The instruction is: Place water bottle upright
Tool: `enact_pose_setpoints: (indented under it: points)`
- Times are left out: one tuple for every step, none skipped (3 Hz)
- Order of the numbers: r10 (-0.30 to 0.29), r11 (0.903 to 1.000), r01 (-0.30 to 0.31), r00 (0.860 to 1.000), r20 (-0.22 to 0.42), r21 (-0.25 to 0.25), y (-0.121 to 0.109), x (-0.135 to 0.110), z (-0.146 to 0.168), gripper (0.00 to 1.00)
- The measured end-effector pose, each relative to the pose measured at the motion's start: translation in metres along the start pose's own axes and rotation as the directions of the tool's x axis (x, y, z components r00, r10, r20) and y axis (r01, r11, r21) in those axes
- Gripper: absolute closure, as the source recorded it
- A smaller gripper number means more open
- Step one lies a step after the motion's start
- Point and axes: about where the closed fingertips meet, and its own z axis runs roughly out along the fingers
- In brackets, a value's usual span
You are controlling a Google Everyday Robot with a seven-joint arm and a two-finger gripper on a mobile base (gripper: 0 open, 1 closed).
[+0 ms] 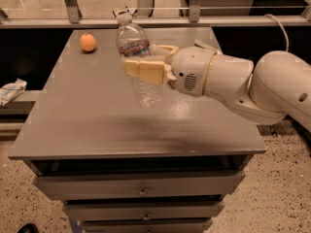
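Observation:
The water bottle is a clear ribbed plastic bottle with a white cap and a blue-red-white label band near the neck. It is held nearly upright, cap up and leaning slightly left, above the middle of the grey cabinet top. My gripper reaches in from the right and is shut on the bottle's middle; one tan finger crosses in front of it. The bottle's base hangs just above the surface or near it; I cannot tell whether it touches.
An orange sits at the far left of the cabinet top. The white arm fills the right side. A metal rail runs behind the cabinet. Drawers are below the front edge. A white crumpled item lies at left.

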Motion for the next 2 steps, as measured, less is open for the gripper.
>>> enact_pose_setpoints:
  points:
    - [-0.009, 0.9997, 0.008, 0.996, 0.086, 0.022, -0.002, 0.001, -0.011, 1.0]
    - [-0.033, 0.9989, 0.027, 0.989, 0.145, 0.039, -0.005, 0.003, -0.023, 1.0]
